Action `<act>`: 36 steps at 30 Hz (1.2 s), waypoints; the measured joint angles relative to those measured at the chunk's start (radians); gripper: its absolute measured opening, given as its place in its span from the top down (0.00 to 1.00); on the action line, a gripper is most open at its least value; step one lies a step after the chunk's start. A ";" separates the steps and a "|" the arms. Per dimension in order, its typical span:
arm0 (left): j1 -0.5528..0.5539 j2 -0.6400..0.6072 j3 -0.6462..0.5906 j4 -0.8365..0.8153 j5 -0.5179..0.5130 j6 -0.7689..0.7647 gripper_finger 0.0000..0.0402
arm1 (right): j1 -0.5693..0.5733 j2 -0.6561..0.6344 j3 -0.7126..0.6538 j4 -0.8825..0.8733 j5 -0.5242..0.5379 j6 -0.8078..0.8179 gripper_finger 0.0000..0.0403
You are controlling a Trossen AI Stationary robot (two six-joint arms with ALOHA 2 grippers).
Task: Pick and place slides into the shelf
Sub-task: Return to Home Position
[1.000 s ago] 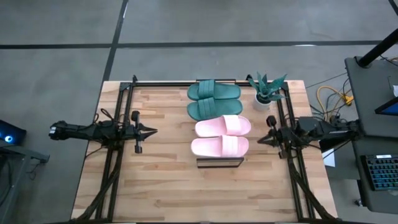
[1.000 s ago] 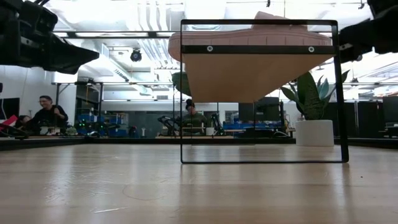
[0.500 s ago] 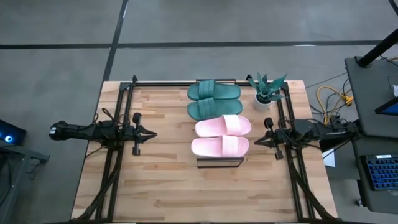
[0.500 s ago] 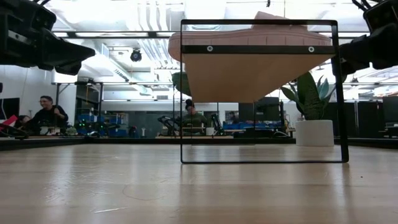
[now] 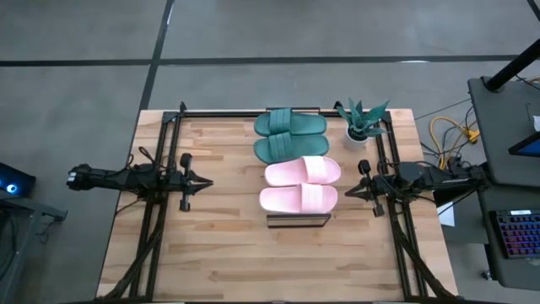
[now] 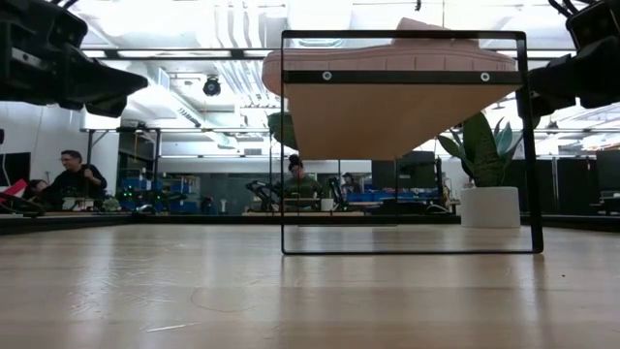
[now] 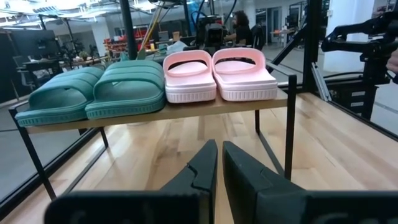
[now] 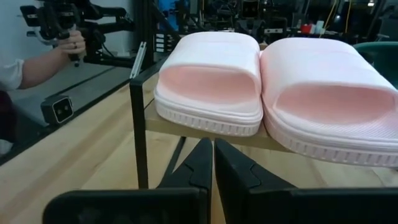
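The shelf [image 5: 297, 220] is a light-wood plank on a thin black frame, standing mid-table. All four slides rest sole-down on its top: two teal ones [image 5: 291, 135] at the far end, two pink ones [image 5: 300, 186] at the near end. In the left wrist view the teal pair [image 7: 93, 90] and the pink pair [image 7: 217, 71] sit side by side. My left gripper [image 5: 205, 179] [image 7: 219, 149] hovers shut to the left of the shelf. My right gripper [image 5: 349, 191] [image 8: 212, 149] hovers shut to its right, pointing at the pink slides [image 8: 211, 81].
A potted plant [image 5: 361, 122] stands at the far right of the table. Black arm frames [image 5: 160, 169] run along both table sides. Bare tabletop [image 5: 270, 262] lies near the front edge. A person's hand [image 8: 68, 43] shows beyond the table, and people sit in the room behind [image 6: 73, 174].
My right gripper rolled about its wrist and shifted slightly toward the shelf, then held still. The slides and the shelf have not moved.
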 joint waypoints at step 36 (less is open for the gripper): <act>0.000 0.054 -0.005 0.034 0.000 0.001 0.97 | 0.000 0.010 0.000 0.001 0.001 0.047 0.98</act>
